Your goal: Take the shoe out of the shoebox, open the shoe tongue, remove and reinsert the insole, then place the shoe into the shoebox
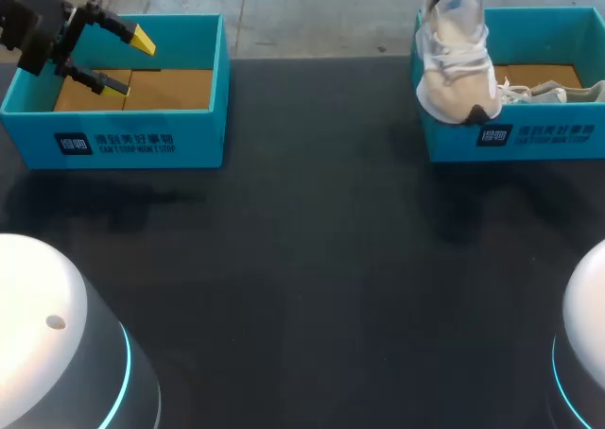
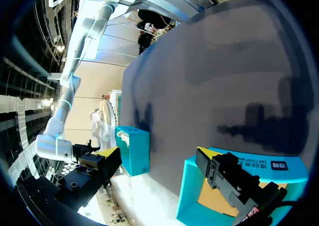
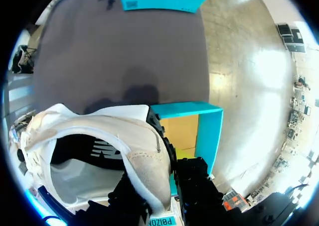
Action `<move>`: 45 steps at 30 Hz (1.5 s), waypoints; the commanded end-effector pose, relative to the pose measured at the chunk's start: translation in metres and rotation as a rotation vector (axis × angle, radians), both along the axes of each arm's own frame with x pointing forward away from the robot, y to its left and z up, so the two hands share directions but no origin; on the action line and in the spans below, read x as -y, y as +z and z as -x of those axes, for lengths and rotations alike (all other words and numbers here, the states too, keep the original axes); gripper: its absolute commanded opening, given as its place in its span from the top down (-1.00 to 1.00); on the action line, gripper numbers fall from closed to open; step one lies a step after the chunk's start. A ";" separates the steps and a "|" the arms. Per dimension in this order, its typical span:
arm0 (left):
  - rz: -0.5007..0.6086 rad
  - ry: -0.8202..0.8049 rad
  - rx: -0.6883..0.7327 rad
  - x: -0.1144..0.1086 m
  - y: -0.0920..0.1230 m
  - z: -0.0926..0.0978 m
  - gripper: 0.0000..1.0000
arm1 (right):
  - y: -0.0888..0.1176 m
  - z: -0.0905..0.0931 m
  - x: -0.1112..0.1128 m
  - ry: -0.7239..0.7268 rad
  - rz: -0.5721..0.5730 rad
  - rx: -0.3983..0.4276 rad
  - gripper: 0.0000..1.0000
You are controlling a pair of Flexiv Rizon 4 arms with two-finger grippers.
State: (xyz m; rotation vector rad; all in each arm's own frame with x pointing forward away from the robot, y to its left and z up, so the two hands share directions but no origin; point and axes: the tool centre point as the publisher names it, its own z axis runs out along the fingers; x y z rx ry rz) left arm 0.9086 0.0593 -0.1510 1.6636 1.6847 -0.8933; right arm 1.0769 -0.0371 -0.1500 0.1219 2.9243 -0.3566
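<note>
Robotics lab, prob. test stn: black desk (image 1: 312,259) w/ left arm (image 1: 28,23) & right arm (image 2: 64,94) over it, a teal shoebox (image 1: 189,136) each side.

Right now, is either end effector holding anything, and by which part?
The right end effector grips the shoe by its heel collar; the left end effector holds nothing.

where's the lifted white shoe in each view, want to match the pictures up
head view: the lifted shoe hangs toe down over the front corner of the right shoebox.
left wrist view: small and far off, the lifted shoe is just beside that shoebox.
right wrist view: close up, heel between the fingers of the right gripper, shoebox ahead.
shared landmark: the right shoebox.
</note>
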 end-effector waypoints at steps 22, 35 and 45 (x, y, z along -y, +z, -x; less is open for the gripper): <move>-0.003 0.001 0.002 0.000 0.000 0.001 -1.00 | 0.003 -0.015 0.045 -0.037 0.036 0.013 1.00; -0.003 0.001 0.002 0.000 0.000 0.001 -1.00 | 0.011 -0.049 0.120 0.020 0.071 0.016 1.00; -0.003 0.001 0.002 0.000 0.000 0.001 -1.00 | 0.005 -0.070 0.173 0.036 0.064 -0.006 1.00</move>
